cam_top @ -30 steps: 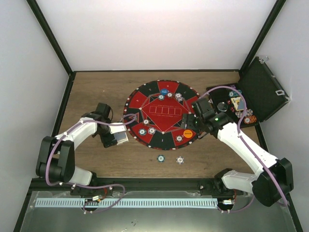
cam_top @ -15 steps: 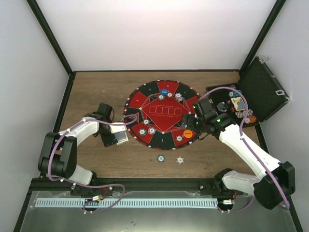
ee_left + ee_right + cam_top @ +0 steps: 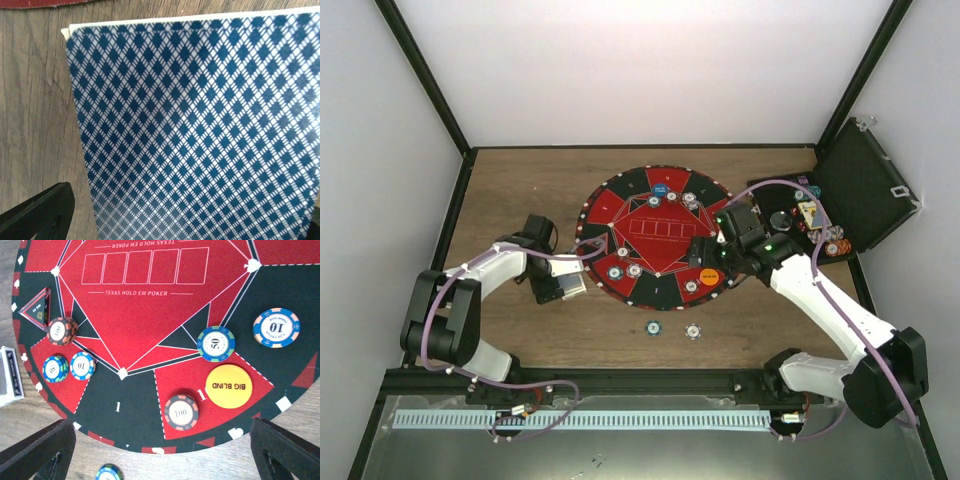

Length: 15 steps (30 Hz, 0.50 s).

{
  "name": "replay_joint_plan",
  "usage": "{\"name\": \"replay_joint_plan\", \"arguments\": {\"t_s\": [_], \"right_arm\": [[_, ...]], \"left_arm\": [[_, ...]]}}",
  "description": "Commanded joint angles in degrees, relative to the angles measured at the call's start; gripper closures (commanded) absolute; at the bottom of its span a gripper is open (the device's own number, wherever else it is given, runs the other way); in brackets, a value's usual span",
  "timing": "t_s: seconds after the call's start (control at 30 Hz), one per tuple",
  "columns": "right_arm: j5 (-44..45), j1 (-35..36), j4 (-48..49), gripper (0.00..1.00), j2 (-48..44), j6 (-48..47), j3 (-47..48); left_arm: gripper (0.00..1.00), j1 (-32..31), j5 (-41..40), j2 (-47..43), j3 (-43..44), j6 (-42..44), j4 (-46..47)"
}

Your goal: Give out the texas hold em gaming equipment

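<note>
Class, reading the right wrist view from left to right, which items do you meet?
card deck → teal chip stack → blue-edged 10 chip → lower 100 chip → orange Big Blind disc → pink-edged 10 chip

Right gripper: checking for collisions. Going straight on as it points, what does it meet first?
The right gripper, open, would probably land on the mat near the 100 chip beside the orange disc; depth is unclear.

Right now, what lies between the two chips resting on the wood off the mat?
Only bare wood between the teal chip and the white chip; top external view.
</note>
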Motion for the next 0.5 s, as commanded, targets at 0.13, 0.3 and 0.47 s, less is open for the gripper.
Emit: {"name": "replay_joint_plan", "arguments": {"t_s": [0.13, 0.3, 0.47], "right_arm": [[-5.75, 0.54, 4.01, 0.03, 1.34, -0.92, -0.9], [-7.56, 0.63, 5.15, 0.05, 1.94, -0.95, -1.26], [-9.09, 0.98, 6.54, 0.06, 2.92, -0.56, -1.84]], "left_arm": [[0.06, -0.46, -0.7, -0.33, -2.37, 2.13, 1.41], [0.11, -0.46, -0.75, -0.56, -2.66, 2.35, 1.55], [0.19, -0.46, 0.55, -1.76, -2.87, 2.76, 1.29]]}}
